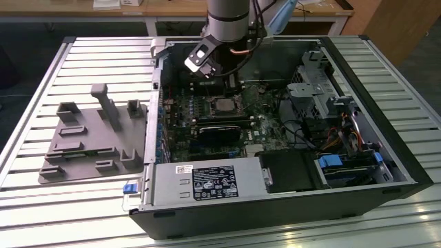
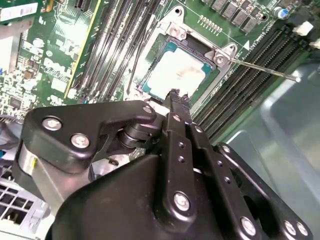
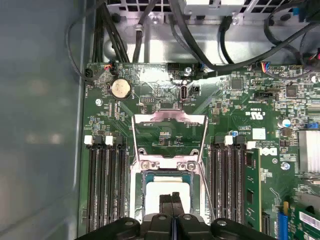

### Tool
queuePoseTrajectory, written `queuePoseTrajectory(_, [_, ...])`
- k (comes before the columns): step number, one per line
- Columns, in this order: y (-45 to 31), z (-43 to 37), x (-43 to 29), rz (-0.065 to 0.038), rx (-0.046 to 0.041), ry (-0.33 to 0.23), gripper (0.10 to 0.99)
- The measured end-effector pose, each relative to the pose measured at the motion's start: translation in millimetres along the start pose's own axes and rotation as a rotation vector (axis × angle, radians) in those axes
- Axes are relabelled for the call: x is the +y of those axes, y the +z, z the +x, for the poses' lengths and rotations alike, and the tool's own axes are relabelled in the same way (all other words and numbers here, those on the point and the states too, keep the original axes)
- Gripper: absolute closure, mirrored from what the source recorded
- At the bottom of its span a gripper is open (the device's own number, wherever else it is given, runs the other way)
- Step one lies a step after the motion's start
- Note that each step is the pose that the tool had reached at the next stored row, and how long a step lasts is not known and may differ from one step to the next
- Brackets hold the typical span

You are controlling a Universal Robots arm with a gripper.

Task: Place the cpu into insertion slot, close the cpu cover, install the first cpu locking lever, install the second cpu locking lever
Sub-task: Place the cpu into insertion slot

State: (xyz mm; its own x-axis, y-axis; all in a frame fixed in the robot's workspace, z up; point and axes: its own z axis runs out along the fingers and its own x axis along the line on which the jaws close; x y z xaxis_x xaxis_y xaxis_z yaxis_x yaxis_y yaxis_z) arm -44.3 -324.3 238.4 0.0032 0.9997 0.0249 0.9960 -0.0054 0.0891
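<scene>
A: Where's the cpu (image 3: pixel 152 195)?
B: Flat in its socket, well in from the motherboard's (image 3: pixel 235 105) edges, between two banks of memory slots (image 3: pixel 105 185).
A: And the gripper (image 3: pixel 171 199)?
B: Fingers pressed together, gripping nothing. The tips are over the chip's edge, but I can't tell whether they touch it.
A: The cpu cover (image 3: pixel 169 119)?
B: Swung back off the socket — one thin lever (image 2: pixel 265 68) stands free beside it.

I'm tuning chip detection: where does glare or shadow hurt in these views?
In the second wrist view the cpu top is washed out nearly white; in the first wrist view the cpu cover glints pale along one edge; in the exterior view glare streaks the slatted table.
</scene>
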Motion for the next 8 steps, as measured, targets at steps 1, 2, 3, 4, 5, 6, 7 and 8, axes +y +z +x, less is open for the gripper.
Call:
queuePoseTrajectory(1, [-2.2,0.0,0.2,0.000,-0.0001,0.000,0.980])
queuePoseTrajectory(2, [-4.3,0.1,0.4,0.000,-0.0001,0.000,0.980])
queuePoseTrajectory(3, [-7.0,0.2,0.6,0.000,0.0000,0.000,0.980])
queuePoseTrajectory(4, [-9.2,0.2,0.8,0.000,-0.0001,0.000,0.980])
queuePoseTrajectory(5, [-11.3,0.3,1.0,0.000,-0.0001,0.000,0.980])
queuePoseTrajectory(6, [-13.6,0.3,1.2,0.000,-0.0001,0.000,0.980])
queuePoseTrajectory(7, [-15.7,0.4,1.4,0.000,-0.0001,0.000,0.980])
queuePoseTrajectory(8, [-17.8,0.4,1.6,0.000,-0.0001,0.000,0.980])
